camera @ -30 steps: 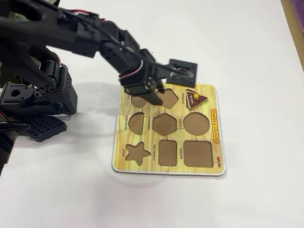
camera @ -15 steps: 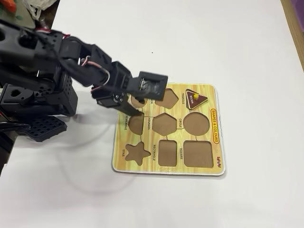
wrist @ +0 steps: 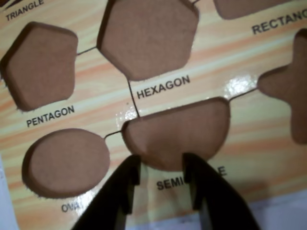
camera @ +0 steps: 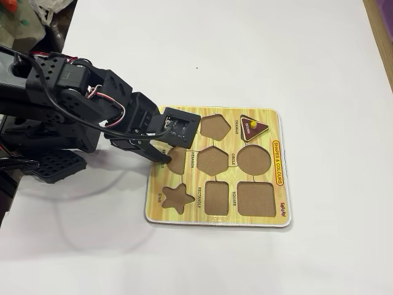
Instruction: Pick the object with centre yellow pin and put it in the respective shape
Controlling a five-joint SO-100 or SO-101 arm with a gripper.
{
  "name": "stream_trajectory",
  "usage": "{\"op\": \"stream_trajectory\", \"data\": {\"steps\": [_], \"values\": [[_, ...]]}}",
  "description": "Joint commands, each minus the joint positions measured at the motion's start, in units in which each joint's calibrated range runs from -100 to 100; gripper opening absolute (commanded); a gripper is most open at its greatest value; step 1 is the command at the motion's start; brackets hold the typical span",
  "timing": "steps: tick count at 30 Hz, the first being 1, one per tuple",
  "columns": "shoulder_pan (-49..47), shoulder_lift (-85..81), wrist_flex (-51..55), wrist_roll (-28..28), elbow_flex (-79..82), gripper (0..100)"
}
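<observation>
One puzzle board (camera: 258, 117) is seen on the white table (camera: 319, 55) in the fixed view, and nine recesses are counted in it, in three rows of three. In the wrist view, nearest the camera, the single gripper (wrist: 161, 168) is held with its two dark fingers (wrist: 125, 178) a little apart, nothing between them — they are poised at the curved edge of the semicircle recess (wrist: 182, 129), at the board's left side in the fixed view. Beyond lie the oval recess (wrist: 64, 162), the hexagon recess (wrist: 148, 36) and the pentagon recess (wrist: 41, 64), all bare. Farthest off, one maroon triangular piece (camera: 254, 127) is seated in the triangle recess (camera: 243, 118) at the board's far right corner; its single yellow knob (camera: 252, 124) is on top, and one corner is pointed toward the right edge.
</observation>
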Motion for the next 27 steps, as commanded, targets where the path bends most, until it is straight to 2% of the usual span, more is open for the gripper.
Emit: {"op": "stream_trajectory", "data": {"steps": [1, 8, 27], "values": [[0.49, 0.86, 7.32, -0.20, 0.36, 11], [0.20, 0.86, 13.72, -0.20, 0.36, 11], [0.10, 0.77, 13.81, -0.20, 0.36, 11]]}}
